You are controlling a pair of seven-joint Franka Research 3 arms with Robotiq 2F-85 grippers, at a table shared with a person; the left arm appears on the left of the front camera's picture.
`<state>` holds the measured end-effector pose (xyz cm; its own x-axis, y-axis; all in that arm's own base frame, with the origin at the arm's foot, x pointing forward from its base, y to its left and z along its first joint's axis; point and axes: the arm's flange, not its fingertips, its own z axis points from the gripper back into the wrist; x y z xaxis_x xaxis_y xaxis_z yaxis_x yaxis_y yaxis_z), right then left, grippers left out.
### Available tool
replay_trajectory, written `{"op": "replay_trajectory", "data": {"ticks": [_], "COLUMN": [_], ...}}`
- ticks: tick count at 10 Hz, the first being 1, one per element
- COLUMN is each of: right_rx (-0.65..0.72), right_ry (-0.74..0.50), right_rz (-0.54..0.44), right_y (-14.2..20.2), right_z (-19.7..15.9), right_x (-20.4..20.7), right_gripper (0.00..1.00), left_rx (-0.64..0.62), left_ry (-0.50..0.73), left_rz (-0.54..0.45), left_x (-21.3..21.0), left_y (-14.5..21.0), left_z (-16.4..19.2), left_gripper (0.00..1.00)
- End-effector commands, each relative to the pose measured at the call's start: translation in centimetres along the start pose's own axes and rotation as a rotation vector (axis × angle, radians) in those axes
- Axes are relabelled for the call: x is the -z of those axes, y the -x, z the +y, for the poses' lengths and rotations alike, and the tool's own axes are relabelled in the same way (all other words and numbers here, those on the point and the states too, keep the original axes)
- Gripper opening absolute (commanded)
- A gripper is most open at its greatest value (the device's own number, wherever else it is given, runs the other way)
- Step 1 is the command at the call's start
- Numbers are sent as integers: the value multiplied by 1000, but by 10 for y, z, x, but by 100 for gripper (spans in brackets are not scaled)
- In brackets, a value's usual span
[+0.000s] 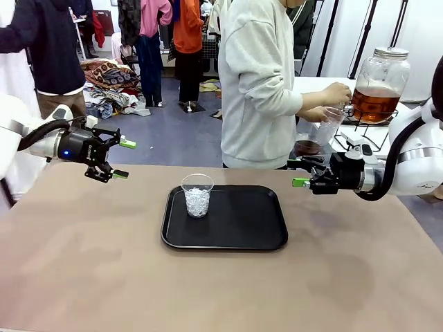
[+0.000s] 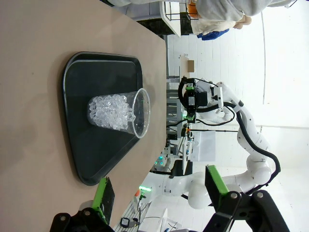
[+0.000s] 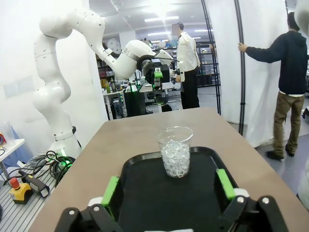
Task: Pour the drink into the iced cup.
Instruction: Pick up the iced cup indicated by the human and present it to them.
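Note:
The iced cup (image 1: 197,194), clear plastic and half full of ice, stands upright at the left of a black tray (image 1: 256,221). The amber drink (image 1: 374,104) fills the lower part of a round glass dispenser jar (image 1: 378,83) on a far side table. There a person's hands hold a second clear cup (image 1: 331,124) at the jar's tap. My left gripper (image 1: 124,159) hovers open, left of the tray. My right gripper (image 1: 300,173) hovers open, right of it. Both wrist views look at the cup (image 2: 118,112) (image 3: 175,151) between open fingers.
A small bowl (image 1: 307,146) with dark contents sits on the side table by the person. The jar rests on a black wire stand (image 1: 367,131). Brown tabletop (image 1: 104,263) lies bare around the tray. Other people stand farther back.

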<state>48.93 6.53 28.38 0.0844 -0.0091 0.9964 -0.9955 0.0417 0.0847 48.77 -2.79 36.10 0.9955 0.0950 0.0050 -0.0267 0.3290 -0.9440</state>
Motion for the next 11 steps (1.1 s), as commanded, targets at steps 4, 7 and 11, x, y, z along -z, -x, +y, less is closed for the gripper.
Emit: {"op": "replay_trajectory", "data": {"ticks": [4,7,11], "right_rx": [-5,-5,-5], "right_ry": [2,2,2], "right_rz": [1,1,1], "right_y": [-2,-2,-2], "right_z": [-1,-1,-1], "right_x": [0,0,0], "right_gripper": [100,100,100], "left_rx": [-14,-14,-14], "left_ry": [-9,-9,-9], "left_rz": [7,7,7], "left_x": [-1,-1,-1], "left_y": [0,0,0], "left_z": [-1,-1,-1], "left_gripper": [100,100,100]}}
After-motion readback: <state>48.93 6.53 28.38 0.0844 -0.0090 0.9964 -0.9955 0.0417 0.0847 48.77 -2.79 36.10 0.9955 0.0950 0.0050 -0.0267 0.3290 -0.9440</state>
